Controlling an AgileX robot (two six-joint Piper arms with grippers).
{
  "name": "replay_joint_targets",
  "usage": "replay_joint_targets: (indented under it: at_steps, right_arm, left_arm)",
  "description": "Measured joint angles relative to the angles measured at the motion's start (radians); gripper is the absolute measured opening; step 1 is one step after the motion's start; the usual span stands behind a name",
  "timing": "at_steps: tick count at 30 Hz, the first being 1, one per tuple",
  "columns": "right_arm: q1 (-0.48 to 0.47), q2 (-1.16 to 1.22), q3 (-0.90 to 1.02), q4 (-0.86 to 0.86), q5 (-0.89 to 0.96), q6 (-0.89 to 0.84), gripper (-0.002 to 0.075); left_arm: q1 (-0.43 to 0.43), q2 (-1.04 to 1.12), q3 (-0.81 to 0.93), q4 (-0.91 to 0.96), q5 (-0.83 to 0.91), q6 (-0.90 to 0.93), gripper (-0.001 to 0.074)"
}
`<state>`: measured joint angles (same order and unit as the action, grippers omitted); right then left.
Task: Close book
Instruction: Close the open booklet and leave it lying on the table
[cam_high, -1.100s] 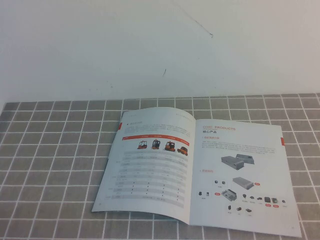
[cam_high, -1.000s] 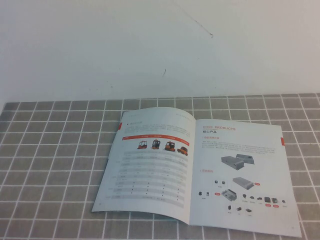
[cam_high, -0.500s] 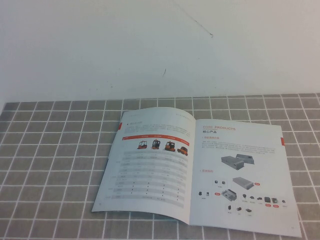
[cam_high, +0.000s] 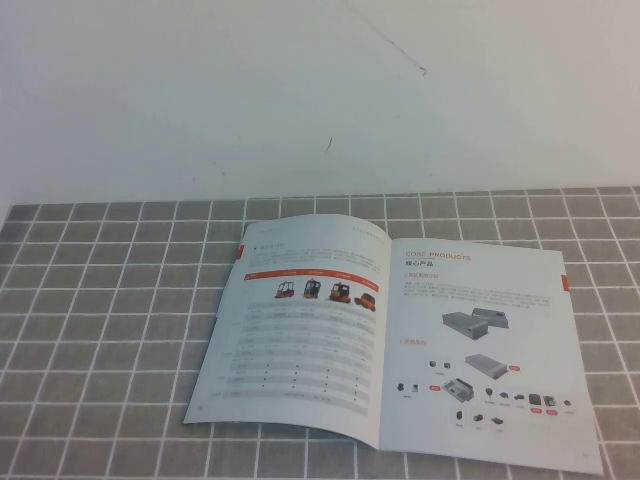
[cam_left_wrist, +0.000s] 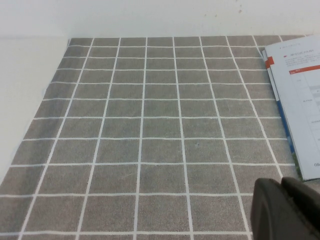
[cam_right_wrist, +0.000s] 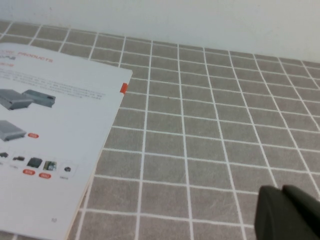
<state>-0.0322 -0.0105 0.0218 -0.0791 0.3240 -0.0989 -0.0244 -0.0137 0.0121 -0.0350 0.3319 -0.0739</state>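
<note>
White-paged book (cam_high: 392, 340) lies open on grey grid cloth (cam_high: 100, 300); left tool (cam_left_wrist: 286, 210) and right tool (cam_right_wrist: 286, 214) flank it, openness unclear.

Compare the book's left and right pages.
The left white page shows red forklifts and bows upward; the right white page shows grey boxes and lies flat. Both carry red edge tabs. The left end effector hovers beside the left page, right end effector beside the right page.

The book (cam_high: 330, 330) is showing one readable heading (cam_high: 438, 257), "CORE PRODUCTS", in red capitals on the page lying nearer the right pincer (cam_right_wrist: 285, 215), well apart from it. The left pincer (cam_left_wrist: 282, 210) is sitting near the other page, whose print is proving too small to read.
</note>
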Motion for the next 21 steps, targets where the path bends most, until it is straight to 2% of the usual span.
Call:
replay_joint_targets:
  at_steps: [9,18,21]
  right_arm:
    - [0.0,0.0,0.006,0.0,-0.227,0.0,-0.0001]
    - [0.0,0.0,0.006,-0.002,-0.616,-0.165,-0.0001]
    - [0.0,0.0,0.006,-0.002,-0.741,-0.16,-0.0001]
  left_arm:
    - [0.0,0.0,0.009,0.009,-0.154,0.0,-0.0002]
    - [0.0,0.0,0.009,0.011,-0.678,-0.002,-0.0002]
    - [0.0,0.0,0.009,0.011,-0.872,-0.002,-0.0002]
